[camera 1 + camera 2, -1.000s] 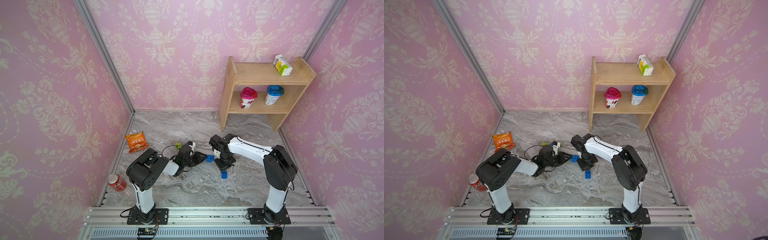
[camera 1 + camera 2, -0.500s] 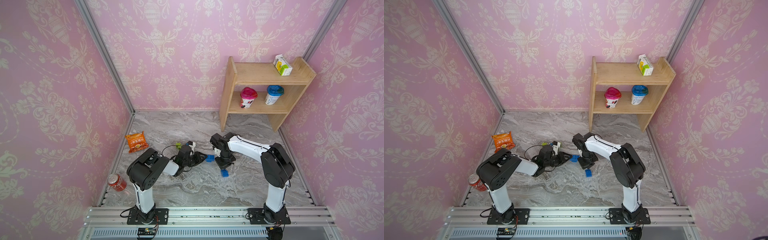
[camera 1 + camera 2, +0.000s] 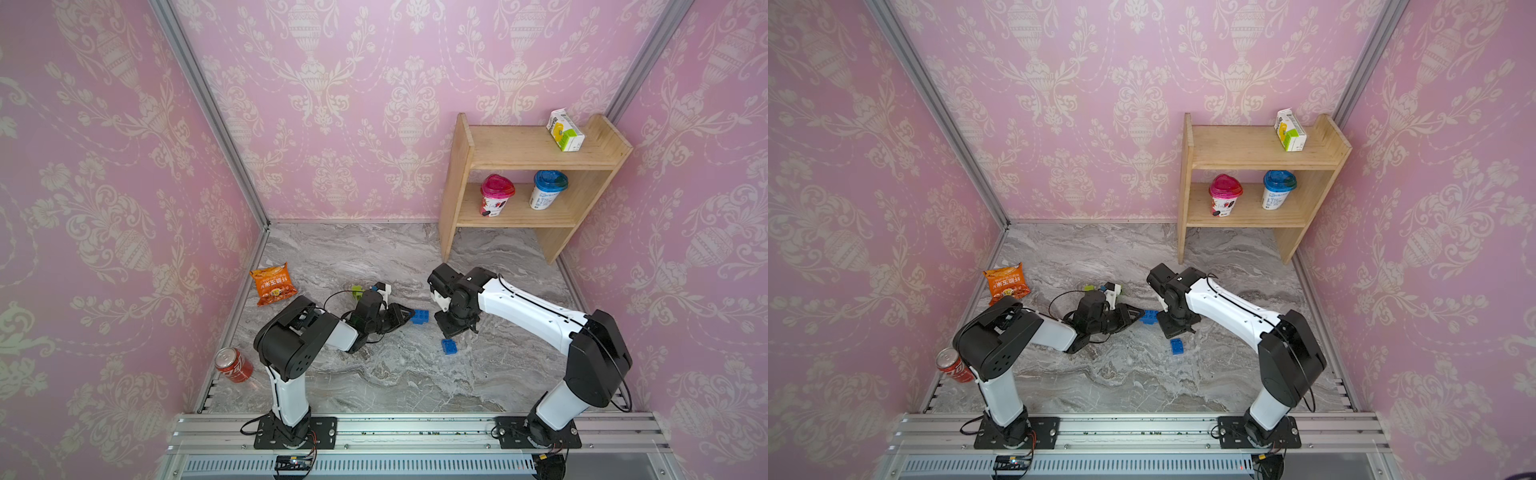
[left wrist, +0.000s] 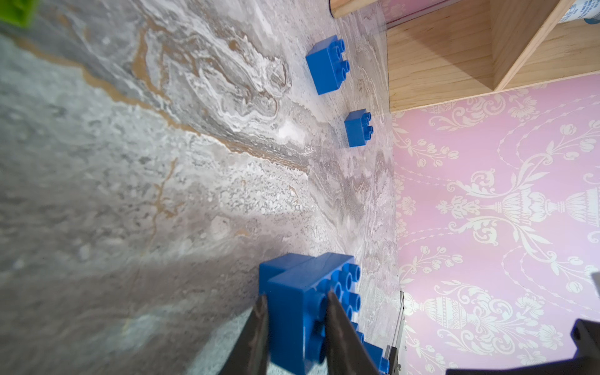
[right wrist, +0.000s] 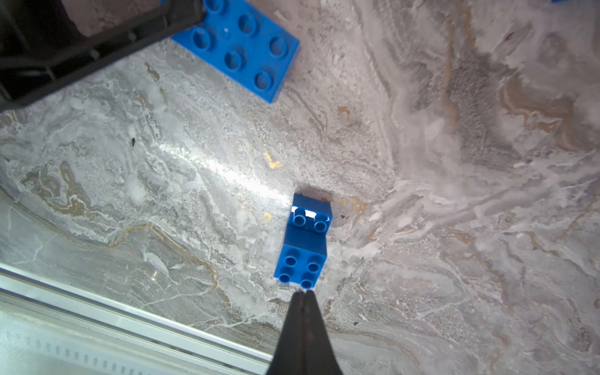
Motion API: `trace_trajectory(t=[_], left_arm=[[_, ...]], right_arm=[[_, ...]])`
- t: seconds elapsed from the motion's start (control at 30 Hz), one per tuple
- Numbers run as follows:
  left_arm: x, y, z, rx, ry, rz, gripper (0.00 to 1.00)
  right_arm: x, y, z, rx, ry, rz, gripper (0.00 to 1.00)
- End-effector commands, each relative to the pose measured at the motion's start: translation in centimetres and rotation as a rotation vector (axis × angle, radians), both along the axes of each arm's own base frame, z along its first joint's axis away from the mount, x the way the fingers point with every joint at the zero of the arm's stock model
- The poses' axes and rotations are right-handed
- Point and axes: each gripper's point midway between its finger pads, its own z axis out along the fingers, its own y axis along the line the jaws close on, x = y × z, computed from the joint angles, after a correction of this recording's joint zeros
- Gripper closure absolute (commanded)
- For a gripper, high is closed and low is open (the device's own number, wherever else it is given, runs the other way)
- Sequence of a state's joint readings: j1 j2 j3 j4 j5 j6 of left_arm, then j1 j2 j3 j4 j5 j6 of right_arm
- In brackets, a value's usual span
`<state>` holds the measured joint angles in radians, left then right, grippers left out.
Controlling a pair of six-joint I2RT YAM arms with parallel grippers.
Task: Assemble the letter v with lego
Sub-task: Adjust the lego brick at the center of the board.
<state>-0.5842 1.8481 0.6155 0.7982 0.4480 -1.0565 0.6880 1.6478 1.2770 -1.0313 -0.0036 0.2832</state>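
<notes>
My left gripper (image 3: 406,314) (image 4: 297,306) lies low over the marble floor, shut on a large blue lego brick (image 3: 419,316) (image 3: 1148,316) (image 4: 302,292); its dark fingers (image 4: 259,331) clamp the brick's sides. The same brick (image 5: 243,48) shows in the right wrist view. My right gripper (image 3: 455,329) (image 5: 303,292) points down, shut and holding nothing, its tips several centimetres above a small stepped blue lego piece (image 5: 305,246) (image 3: 448,345) (image 3: 1177,345). Two more blue bricks (image 4: 328,65) (image 4: 358,128) sit farther off. A lime green brick (image 3: 356,289) (image 4: 16,11) lies behind the left gripper.
A wooden shelf (image 3: 532,149) stands at the back right with two cups and a carton on it. An orange snack bag (image 3: 272,284) and a red can (image 3: 232,365) lie along the left wall. A metal rail (image 3: 395,432) runs along the front edge.
The right arm's elbow has shifted sideways while its shut gripper has risen away from the stepped blue piece. The left gripper keeps its hold on the large blue brick in the same place.
</notes>
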Motion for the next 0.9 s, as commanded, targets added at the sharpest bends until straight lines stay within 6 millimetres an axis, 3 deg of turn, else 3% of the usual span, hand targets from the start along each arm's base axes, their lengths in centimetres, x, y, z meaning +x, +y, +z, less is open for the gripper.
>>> trace_trajectory(t=[0.0,0.63,0.8,0.83,0.87], left_arm=[[-1.1,0.7,-2.2,0.042,0.063,-0.009,0.73],[-1.1,0.7,-2.1,0.05,0.062,-0.009,0.73],[-1.0,0.7,-2.0,0.047,0.06,-0.008,0.73],[-1.0,0.7,-1.9,0.044,0.056,-0.009,0.73],[-0.9,0.7,-1.9,0.045,0.056,-0.009,0.73]], right_arm=[[-1.7,-0.5,-2.3,-0.026,0.069,-0.045,1.0],[-1.1,0.0,-5.1,-0.061,0.117,-0.026,1.0],[-0.7,-0.3,-3.3,-0.058,0.065,-0.031,1.0],[-0.5,-0.5,-2.5,-0.056,0.042,-0.039,0.94],[-0.4,-0.7,-2.0,-0.054,0.023,-0.048,0.79]])
